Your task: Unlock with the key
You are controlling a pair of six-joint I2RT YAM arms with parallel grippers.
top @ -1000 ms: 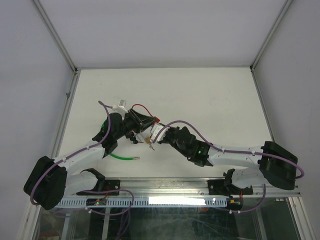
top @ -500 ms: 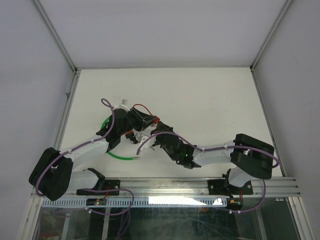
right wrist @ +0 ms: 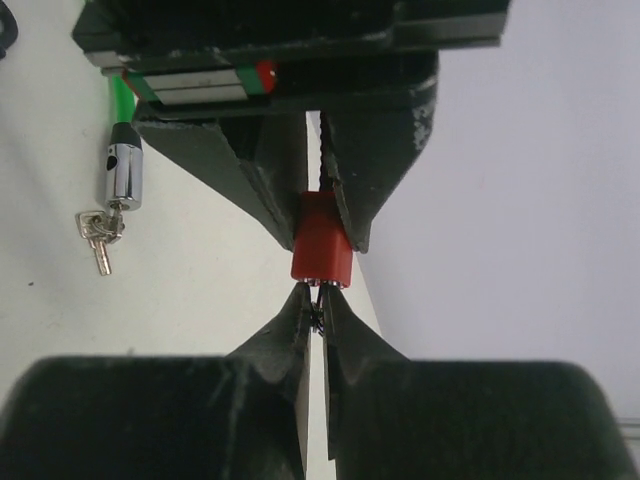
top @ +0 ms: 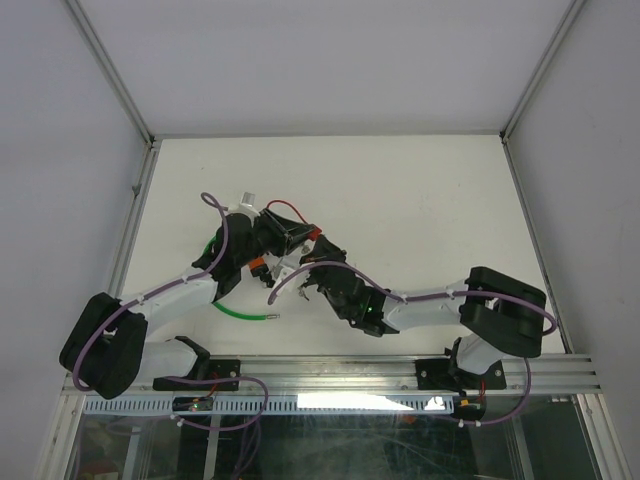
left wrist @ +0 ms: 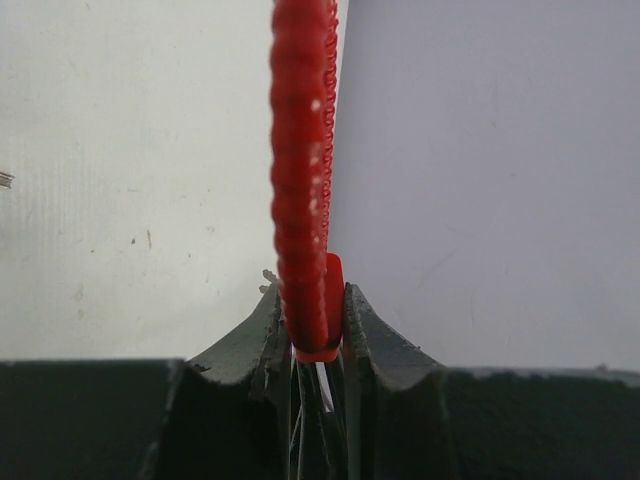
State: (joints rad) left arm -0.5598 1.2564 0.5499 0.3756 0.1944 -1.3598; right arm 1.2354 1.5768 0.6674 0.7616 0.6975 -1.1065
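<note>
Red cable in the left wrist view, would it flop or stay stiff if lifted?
Probably springy rather than limp: the red cable extends unsupported from the jaws. Its ribbed sheath likely grips well. It looks thin, so probably light.

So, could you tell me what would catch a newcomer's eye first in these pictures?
The grippers meet tip to tip mid-table: the left gripper clamps a red lock, its ribbed cable arching away, while the right gripper pinches what looks like a key at its end. A chrome lock with keys lies on the table nearby, by a green cable.
</note>
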